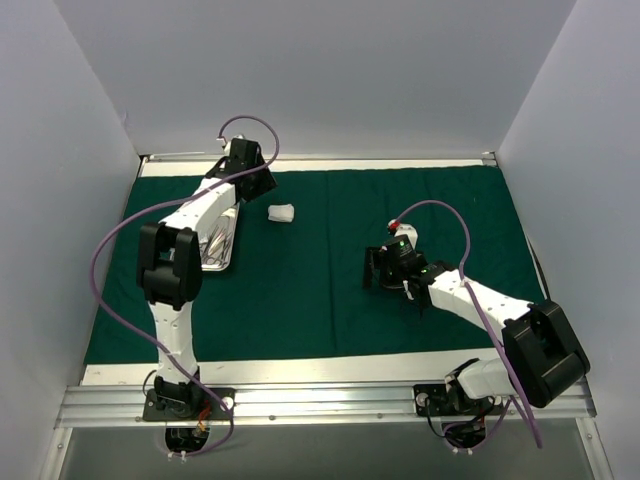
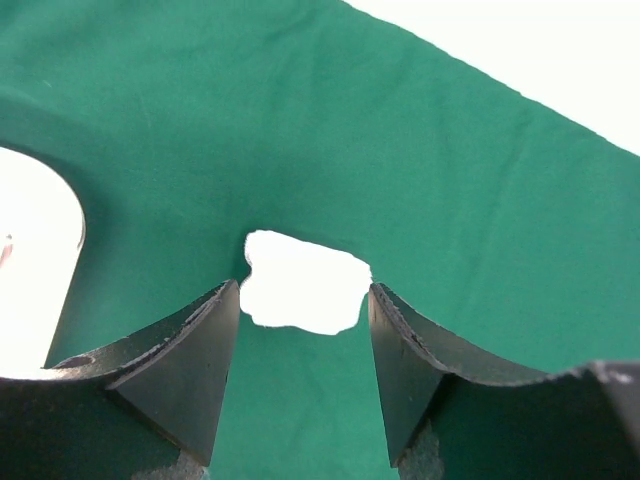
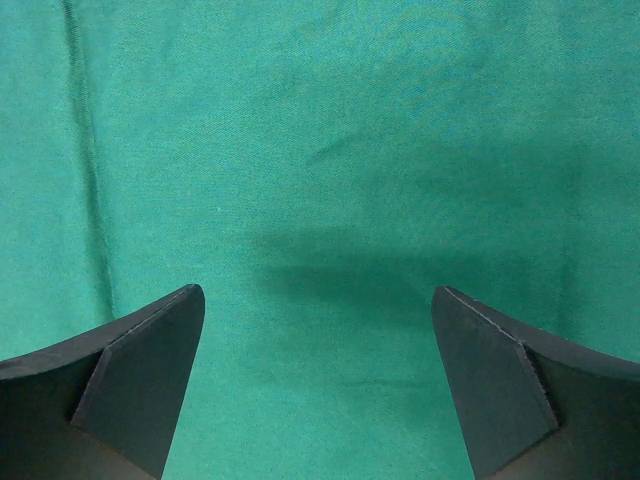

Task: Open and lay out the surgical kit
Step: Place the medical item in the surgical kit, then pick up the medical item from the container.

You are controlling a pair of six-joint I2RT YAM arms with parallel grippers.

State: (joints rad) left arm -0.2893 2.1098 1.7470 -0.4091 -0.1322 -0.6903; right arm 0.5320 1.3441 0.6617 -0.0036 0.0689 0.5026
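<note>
The dark green cloth [image 1: 330, 300] of the surgical kit lies spread flat over the table. On it left of centre, towards the back, is a white gauze wad [image 1: 281, 212]. The steel tray [image 1: 222, 252] sits left of the wad, partly hidden under my left arm. My left gripper [image 1: 257, 186] hovers just behind the wad. In the left wrist view the gauze wad [image 2: 303, 270] lies on the cloth just beyond the open, empty left gripper [image 2: 304, 286]. My right gripper [image 1: 374, 270] hangs over bare cloth at centre right, and the right gripper [image 3: 318, 300] stands wide open with nothing in it.
White walls close in the table on the left, back and right. A strip of white table [image 1: 330, 367] shows along the cloth's near edge, before the metal rail [image 1: 320, 400]. An overexposed white shape [image 2: 35, 260] lies at the left edge of the left wrist view.
</note>
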